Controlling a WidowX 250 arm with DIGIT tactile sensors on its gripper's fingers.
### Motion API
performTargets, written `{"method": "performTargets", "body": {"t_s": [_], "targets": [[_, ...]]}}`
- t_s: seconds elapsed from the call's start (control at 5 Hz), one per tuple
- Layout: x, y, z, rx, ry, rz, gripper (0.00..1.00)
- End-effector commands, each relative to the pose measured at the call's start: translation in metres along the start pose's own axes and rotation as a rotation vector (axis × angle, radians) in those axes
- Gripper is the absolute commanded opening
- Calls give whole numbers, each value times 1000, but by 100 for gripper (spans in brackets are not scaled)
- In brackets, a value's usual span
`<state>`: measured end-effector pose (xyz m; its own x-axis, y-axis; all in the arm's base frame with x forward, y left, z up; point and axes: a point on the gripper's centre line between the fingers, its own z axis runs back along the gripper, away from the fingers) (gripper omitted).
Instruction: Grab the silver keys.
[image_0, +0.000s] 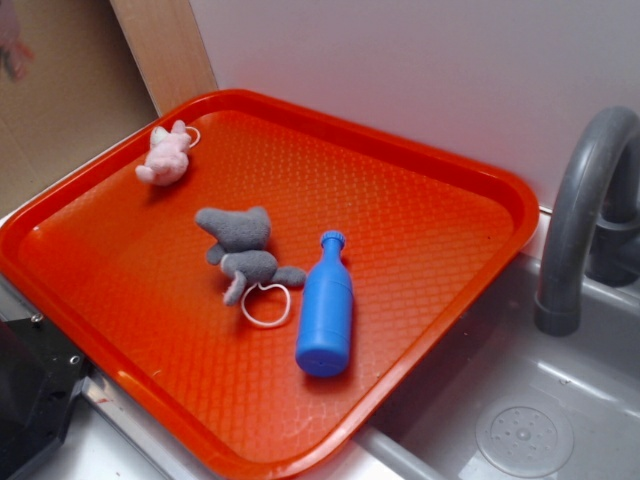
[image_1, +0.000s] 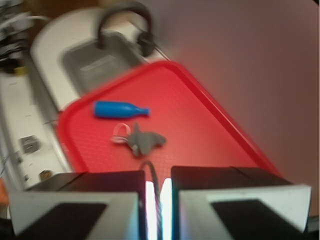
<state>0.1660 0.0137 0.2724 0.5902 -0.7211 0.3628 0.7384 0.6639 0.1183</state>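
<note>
In the wrist view my gripper (image_1: 159, 200) has its jaws almost closed on a thin dark twisted wire loop (image_1: 154, 175) that sticks out between the pads. This looks like the ring of the silver keys. The flat key blades are hidden behind the fingers. No keys lie on the orange tray (image_0: 480, 170) in the exterior view, and only part of the gripper is in that view. The gripper is held well above the tray (image_1: 200, 125), and the wrist view is blurred.
On the tray lie a pink plush (image_0: 165, 155), a grey plush (image_0: 240, 250) with a white ring (image_0: 266, 305), and a blue bottle (image_0: 326, 305). A grey faucet (image_0: 585, 200) and a sink (image_0: 520, 400) are to the right. Part of the black gripper (image_0: 30, 390) is at the lower left.
</note>
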Motion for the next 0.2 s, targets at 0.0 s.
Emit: {"method": "performTargets", "body": {"t_s": [0.0], "targets": [[6,-5,9,13,-33,53,0]]}}
